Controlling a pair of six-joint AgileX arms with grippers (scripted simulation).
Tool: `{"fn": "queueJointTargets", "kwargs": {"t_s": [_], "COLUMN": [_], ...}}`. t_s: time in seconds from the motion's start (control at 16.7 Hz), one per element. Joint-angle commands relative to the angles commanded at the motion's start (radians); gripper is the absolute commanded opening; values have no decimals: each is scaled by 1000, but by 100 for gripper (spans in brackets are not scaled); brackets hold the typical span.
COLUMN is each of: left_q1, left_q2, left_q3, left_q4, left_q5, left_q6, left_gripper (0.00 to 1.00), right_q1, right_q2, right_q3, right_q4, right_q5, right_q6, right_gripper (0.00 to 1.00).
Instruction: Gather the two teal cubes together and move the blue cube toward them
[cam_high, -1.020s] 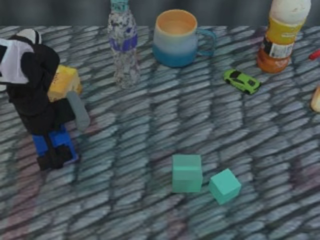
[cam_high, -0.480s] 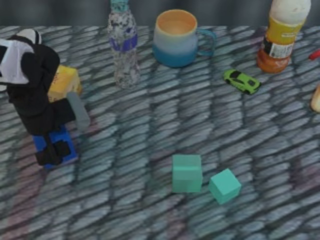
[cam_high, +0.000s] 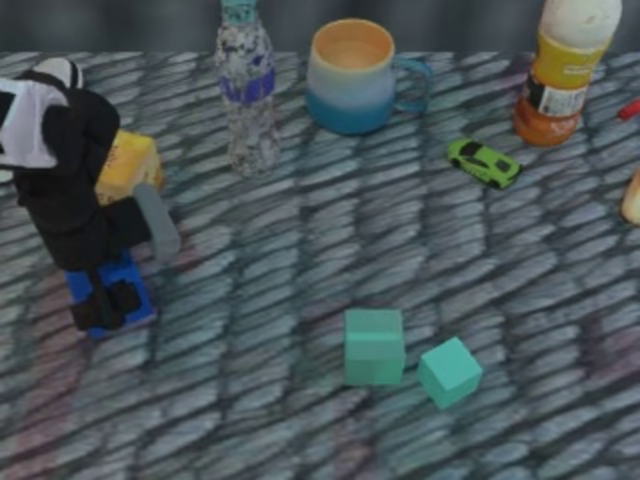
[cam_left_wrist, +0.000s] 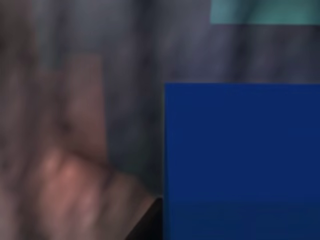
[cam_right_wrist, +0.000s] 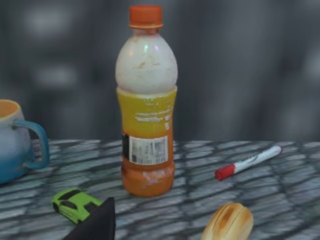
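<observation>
The blue cube (cam_high: 134, 274) lies on the table at the left, and my left gripper (cam_high: 108, 300) is down over it, shut on it. In the left wrist view the blue cube (cam_left_wrist: 240, 160) fills the lower right, with one dark fingertip (cam_left_wrist: 147, 225) pressed against its side. The two teal cubes rest near the front centre, almost touching: the larger teal cube (cam_high: 374, 346) and, to its right, the smaller teal cube (cam_high: 449, 371). A teal face (cam_left_wrist: 265, 11) shows beyond the blue cube. My right gripper (cam_right_wrist: 145, 232) is out of the top view, parked and open over the back right.
A yellow printed cube (cam_high: 128, 165) sits just behind the left arm. Along the back stand a clear bottle (cam_high: 247, 95), a mug (cam_high: 352, 77) and an orange juice bottle (cam_high: 560, 70). A green toy car (cam_high: 483, 162), a red marker (cam_high: 628, 108) and a bread roll (cam_high: 632, 197) lie at the right.
The left gripper's fingers have drawn in slightly onto the blue cube. The cubes themselves have not shifted.
</observation>
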Motion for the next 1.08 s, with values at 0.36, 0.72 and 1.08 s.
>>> {"fn": "queueJointTargets", "kwargs": {"t_s": [0.36, 0.72, 1.08], "left_q1": [0, 11, 19], "left_q2": [-10, -81, -131], "left_q3": [0, 83, 127], "left_q4": [-8, -174, -256], "left_q5": [3, 3, 2], "left_q6": [-3, -1, -5], "left_gripper": [0, 0, 0], "right_q1": [0, 0, 0], "right_q2": [0, 0, 0], "right_q3": [0, 0, 0], "right_q4": [0, 0, 0], "right_q5": [0, 0, 0], "right_q6": [0, 0, 0], "right_gripper": [100, 100, 100]}}
